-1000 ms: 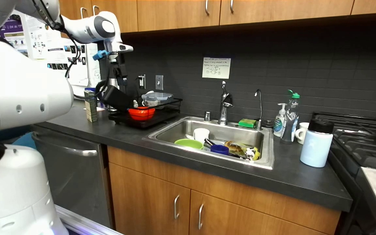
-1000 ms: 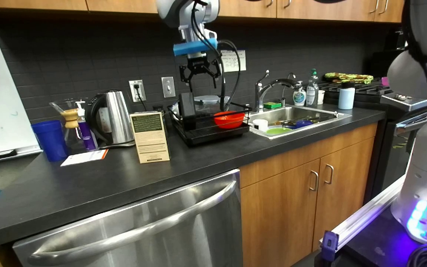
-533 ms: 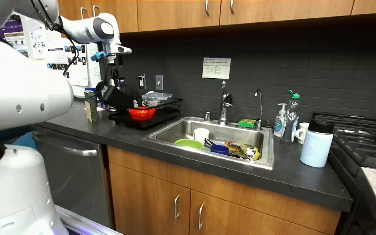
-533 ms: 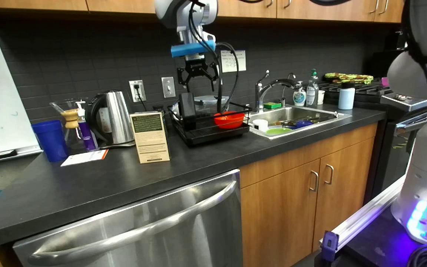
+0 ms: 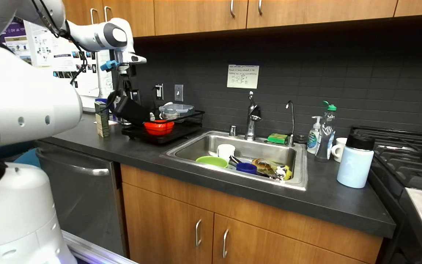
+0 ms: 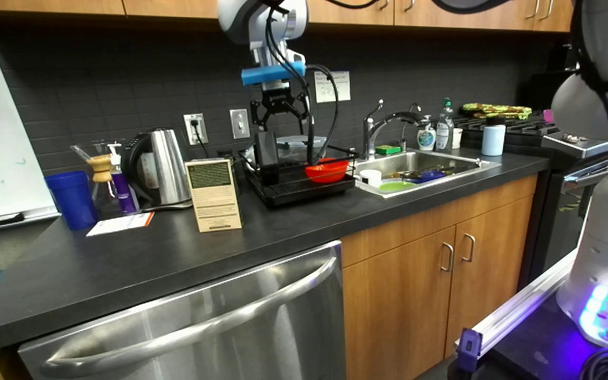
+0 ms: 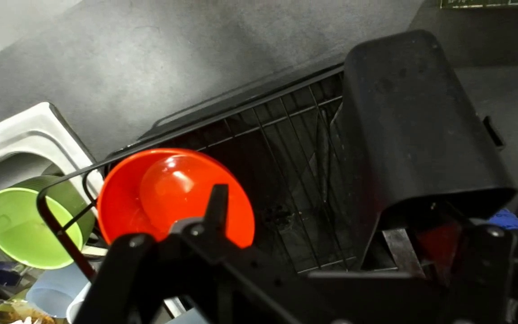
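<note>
Exterior views both show a dark countertop (image 6: 140,256) under wooden wall cabinets (image 5: 200,16). A white Panda arm (image 5: 24,88) reaches over it, its far end bent downward. A stainless-steel dishwasher (image 6: 283,338) is built in below the counter. A metal sink (image 5: 198,145) is sunk into the counter, and just beside it stands a black wire dish rack (image 6: 306,196). On the rack's other side are a steel electric kettle (image 6: 169,166) and an upright carton (image 6: 214,195). The Robotiq gripper (image 6: 282,130) hangs fingers-down over the rack, its jaws spread wide and empty. Beneath it, at the rack end away from the sink, leans a black rectangular caddy (image 7: 421,126), its mouth facing the gripper in the wrist view; whether the two touch I cannot tell. A clear lidded food container (image 5: 176,109) sits at the back of the rack. The orange-red bowl (image 7: 164,193) rests upright in the rack's sink end; in the wrist view a finger (image 7: 220,207) crosses in front of it. A lime-green bowl (image 5: 211,160) lies in the sink near a white cup (image 5: 226,151). A green sponge (image 5: 277,138) lies on the sink's back ledge.
</note>
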Controlling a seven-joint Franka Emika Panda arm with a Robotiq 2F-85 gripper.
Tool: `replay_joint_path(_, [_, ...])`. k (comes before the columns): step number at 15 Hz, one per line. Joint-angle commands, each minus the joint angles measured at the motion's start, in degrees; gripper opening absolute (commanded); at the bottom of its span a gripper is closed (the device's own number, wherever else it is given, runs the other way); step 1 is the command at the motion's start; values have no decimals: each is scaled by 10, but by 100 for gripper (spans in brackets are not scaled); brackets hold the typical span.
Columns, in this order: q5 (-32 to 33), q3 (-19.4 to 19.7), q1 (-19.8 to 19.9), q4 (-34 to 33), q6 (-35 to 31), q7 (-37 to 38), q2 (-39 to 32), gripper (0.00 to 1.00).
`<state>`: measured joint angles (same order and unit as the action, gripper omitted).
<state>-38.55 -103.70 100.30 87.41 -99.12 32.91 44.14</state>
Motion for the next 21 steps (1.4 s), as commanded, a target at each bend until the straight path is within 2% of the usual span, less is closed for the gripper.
replay_joint_path(1, [-21, 3, 8, -9, 18, -14, 15, 100])
replay_joint_path(8, [-34, 2, 9, -9, 24, -21, 36, 100])
replay_joint_path(9, [-35, 1, 10, -11, 25, -20, 39, 97])
replay_joint_path(10, [-37, 2, 9, -11, 24, -21, 41, 73])
replay_joint_path(11, [-39, 2, 8, -11, 23, -21, 44, 72])
replay_joint_path(13, [-41, 3, 8, -11, 22, -21, 48, 62])
replay_joint_path(18, [-41, 5, 11, -14, 17, -23, 50, 22])
replay_joint_path(21, [-42, 4, 12, -15, 12, -26, 51, 1])
